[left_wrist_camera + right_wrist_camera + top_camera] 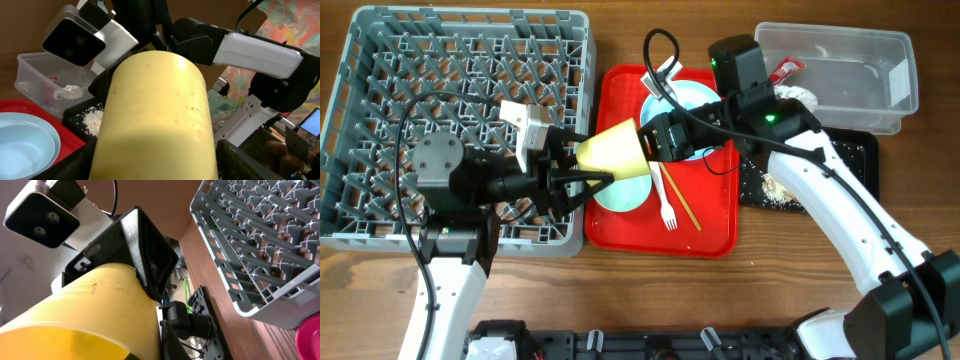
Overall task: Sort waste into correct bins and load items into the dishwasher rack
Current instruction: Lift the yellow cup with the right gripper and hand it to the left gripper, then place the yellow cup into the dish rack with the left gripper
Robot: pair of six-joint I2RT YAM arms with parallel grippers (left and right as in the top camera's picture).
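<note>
The small yellow cup (615, 150) hangs on its side above the left edge of the red serving tray, between my two grippers. My left gripper (578, 165) grips its narrow base; my right gripper (655, 135) grips its wide rim. The cup fills the left wrist view (155, 115) and the right wrist view (85, 310). The grey dishwasher rack (380, 60) stands at the left. A pale-blue plate (620, 195), a white fork (668, 210) and chopsticks (682, 205) lie on the red tray. The clear tub (840, 95) holds a red wrapper (785, 70) and white tissue (800, 95).
The red serving tray (715, 235) sits in the middle. A light-blue bowl (695, 95) on it is partly hidden by my right arm. The black tray (860, 150) in front of the tub holds rice crumbs (775, 190). The rack's near corner shows in the right wrist view (260, 245).
</note>
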